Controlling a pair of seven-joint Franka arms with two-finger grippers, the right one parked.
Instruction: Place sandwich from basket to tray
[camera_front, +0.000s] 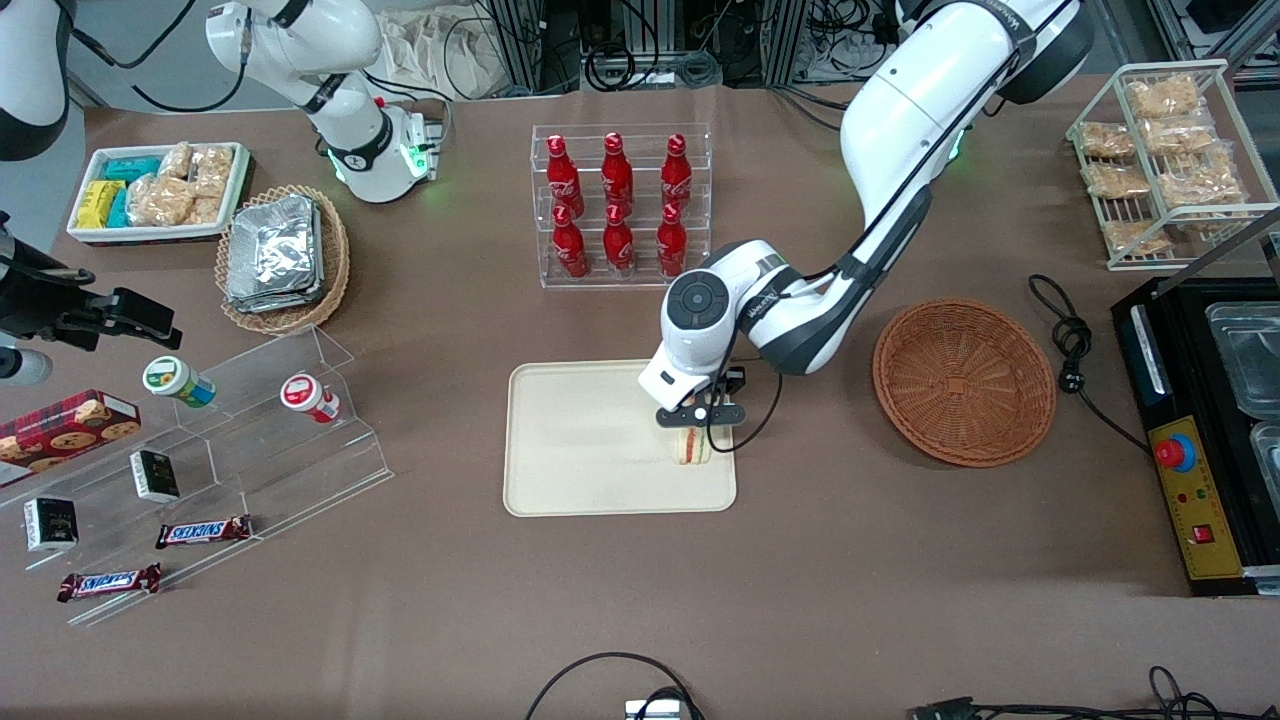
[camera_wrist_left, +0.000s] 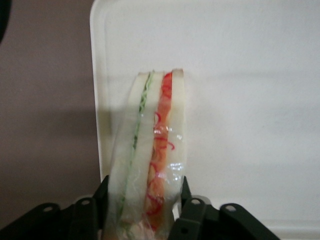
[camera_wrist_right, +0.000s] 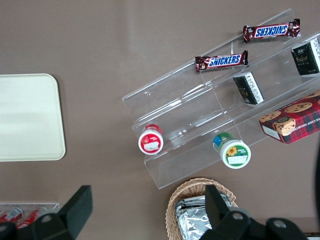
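Sandwich (camera_front: 691, 447) stands on edge on the tray (camera_front: 580, 440), near the tray's end toward the basket (camera_front: 964, 381), with the gripper (camera_front: 699, 424) clamped on it from above. Left wrist view: both fingers (camera_wrist_left: 192, 212) press the wrapped sandwich's (camera_wrist_left: 152, 150) sides, its green and red filling edge showing, beside the tray's (camera_wrist_left: 250, 60) rim.

Brown table (camera_front: 620, 600); metal framing and cable tangle (camera_front: 640, 40) along edge farthest from camera.
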